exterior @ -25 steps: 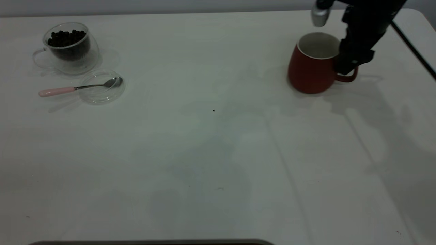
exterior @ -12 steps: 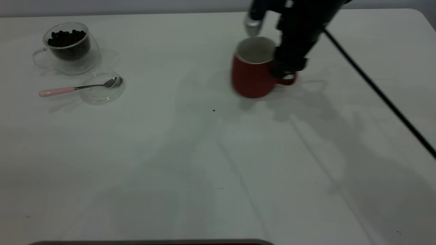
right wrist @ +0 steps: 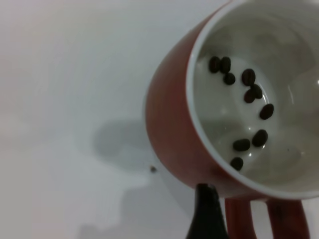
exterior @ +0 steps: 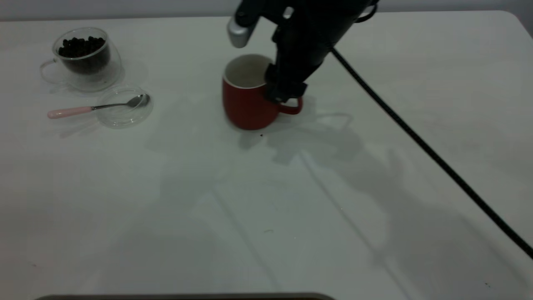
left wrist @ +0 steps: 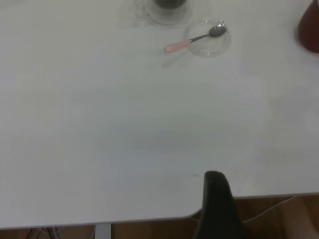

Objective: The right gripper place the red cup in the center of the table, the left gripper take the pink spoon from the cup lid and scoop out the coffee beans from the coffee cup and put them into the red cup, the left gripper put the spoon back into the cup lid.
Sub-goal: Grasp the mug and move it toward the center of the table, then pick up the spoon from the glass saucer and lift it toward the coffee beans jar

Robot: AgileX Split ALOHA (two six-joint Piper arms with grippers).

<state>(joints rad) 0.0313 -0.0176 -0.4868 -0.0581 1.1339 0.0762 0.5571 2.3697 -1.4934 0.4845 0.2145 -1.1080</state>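
- The right gripper [exterior: 284,92] is clenched on the handle of the red cup [exterior: 246,100], coming down on it from above.
- The red cup sits near the middle of the table [exterior: 266,200], closer to the far edge than the near one, and leans slightly; whether its base rests on the tabletop cannot be told.
- Inside the red cup, the right wrist view shows a few loose coffee beans [right wrist: 244,112] on the white bottom.
- The coffee cup [exterior: 86,58] stands upright near the far left corner of the tabletop, with a dark heap of beans in it.
- The cup lid [exterior: 125,106] lies flat just in front of the coffee cup, toward the near edge.
- The pink spoon [exterior: 96,107] rests with its metal bowl in the lid and its pink handle sticking out over the rim toward the left edge.
- The left gripper [left wrist: 215,209] hangs past the table's edge, well apart from everything; only a dark tip shows, so it cannot be told whether it is released or clenched.
- A black cable [exterior: 424,146] runs across the right side of the tabletop.
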